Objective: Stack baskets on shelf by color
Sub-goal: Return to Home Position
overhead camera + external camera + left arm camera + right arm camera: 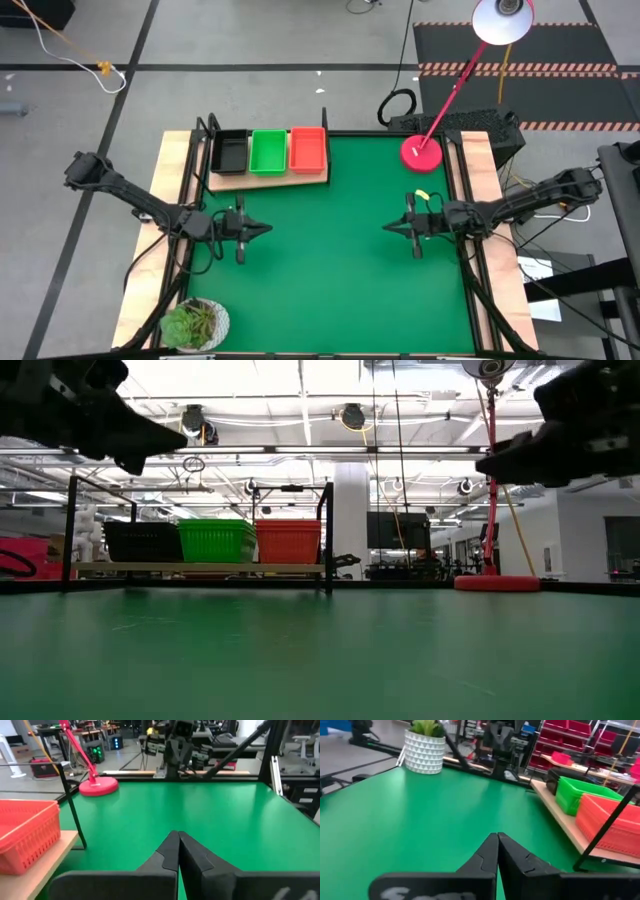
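On the light-wood shelf [268, 180] at the table's far left stand three basket piles abreast: black [230, 151], green [268, 151] and red-orange [308, 149]. The low view shows them side by side on the board: black [143, 542], green [216, 541], red-orange [288, 541]. How many lie in each pile I cannot tell. My left gripper [268, 229] hovers shut over the mat's left middle, fingertips together in the left wrist view [178, 837]. My right gripper [386, 228] hovers shut at the right middle, fingertips together in its wrist view [497, 839]. Both point toward the table's centre.
A round red lamp base [421, 153] with its slanting pink arm stands at the mat's far right. A potted plant in a white pot [196, 324] sits at the near left corner. The green mat [330, 270] lies bare between the two grippers.
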